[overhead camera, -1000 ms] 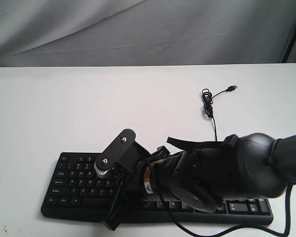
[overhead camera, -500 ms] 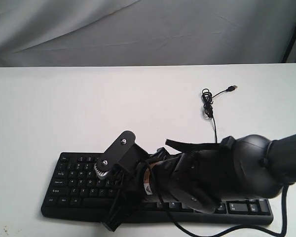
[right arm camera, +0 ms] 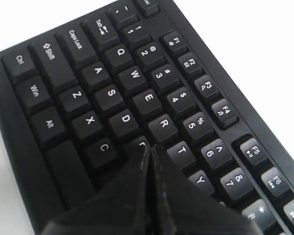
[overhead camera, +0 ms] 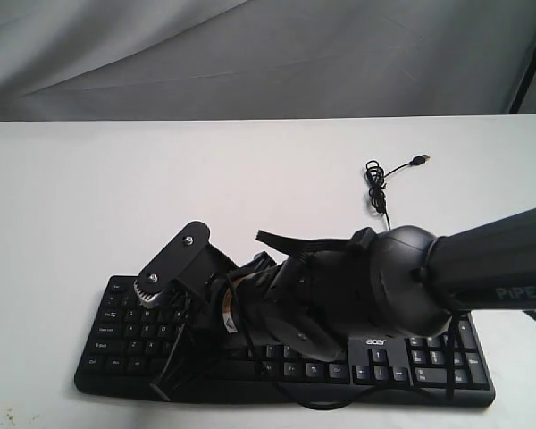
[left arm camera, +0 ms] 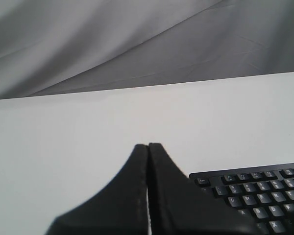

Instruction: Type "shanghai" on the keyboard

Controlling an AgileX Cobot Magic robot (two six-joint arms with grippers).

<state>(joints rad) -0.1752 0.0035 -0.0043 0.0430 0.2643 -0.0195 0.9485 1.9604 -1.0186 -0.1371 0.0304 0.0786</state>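
Exterior looks down from above — nearer wrist views share the keyboard point(overhead camera: 125, 344).

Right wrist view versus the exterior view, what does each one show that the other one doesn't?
Only the right wrist view gives close, readable letter legends, such as the S key, and the right gripper shut, its tip among D, R and C. Only the exterior view shows the number pad, the acer logo, the coiled USB cable and the grey backdrop. Both show the black keyboard on the white table.
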